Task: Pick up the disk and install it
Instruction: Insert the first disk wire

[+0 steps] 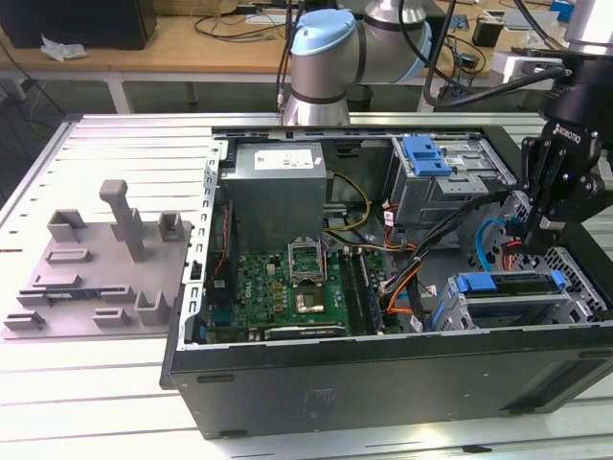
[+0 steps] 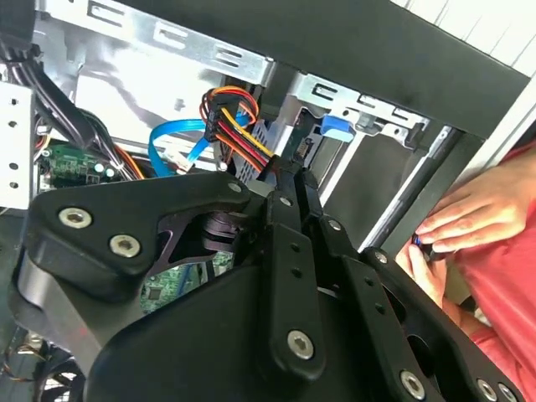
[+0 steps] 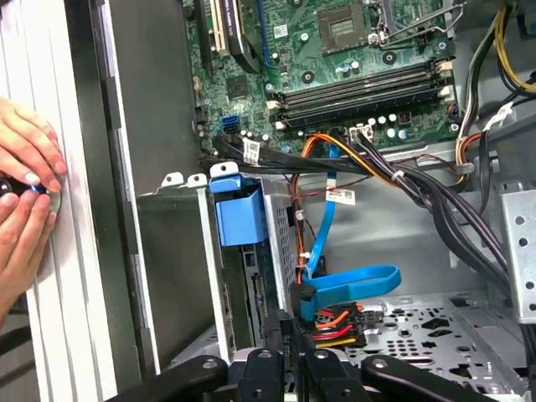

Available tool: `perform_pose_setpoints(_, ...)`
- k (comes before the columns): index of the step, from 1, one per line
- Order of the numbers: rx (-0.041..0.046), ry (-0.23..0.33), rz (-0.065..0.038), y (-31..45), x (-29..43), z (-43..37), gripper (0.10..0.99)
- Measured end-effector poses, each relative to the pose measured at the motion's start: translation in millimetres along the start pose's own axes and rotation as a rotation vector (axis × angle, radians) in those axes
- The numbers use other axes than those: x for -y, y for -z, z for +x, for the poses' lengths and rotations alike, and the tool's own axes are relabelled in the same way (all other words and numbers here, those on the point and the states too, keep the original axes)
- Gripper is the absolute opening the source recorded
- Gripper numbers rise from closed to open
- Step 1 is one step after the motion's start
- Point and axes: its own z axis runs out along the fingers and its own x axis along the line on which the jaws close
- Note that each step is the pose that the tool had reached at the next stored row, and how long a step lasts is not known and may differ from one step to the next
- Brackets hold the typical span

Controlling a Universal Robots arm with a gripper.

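Slotted metal worktop (image 1: 105,144) carries an open computer case (image 1: 383,383) that lies on its side. A grey fixture (image 1: 96,264) rests beside it on the exterior view's left. Behind the case stands the arm (image 1: 326,67).

Inside the case, the motherboard (image 1: 297,278) lies at the middle and a cage (image 1: 498,311) sits in the corner at the exterior view's right, against the near wall. The disk (image 1: 508,283) is in this cage. It seems to stand on its edge, with its blue bracket (image 3: 239,209) on top. Its long axis runs along the near wall, from the exterior view's left to right. The thick blue end of the bracket points to the motherboard. A second cage (image 1: 450,182) with a blue part stands farther back.

The hand (image 1: 536,230) hangs over the space between the two cages, pointing down and not touching the disk. In both wrist views its fingers (image 2: 293,188) are drawn close together. Their tips are at the plugs (image 3: 331,322) of a blue flat cable (image 3: 352,280) and a bundle of red, yellow and orange wires (image 2: 230,109). I cannot tell if a plug is pinched between them.

Outside the case wall, a person's fingers (image 3: 33,159) hold something small and dark, and a red sleeve (image 2: 502,285) is beside them.
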Motion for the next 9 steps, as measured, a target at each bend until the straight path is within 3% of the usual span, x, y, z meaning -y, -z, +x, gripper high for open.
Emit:
perform_pose_setpoints(6,0.022,0.028,0.005,-2.4,-3.8,7.7,0.165)
perform_pose_setpoints(9,0.0413,0.035,0.005,-4.8,-4.1,15.2,0.165)
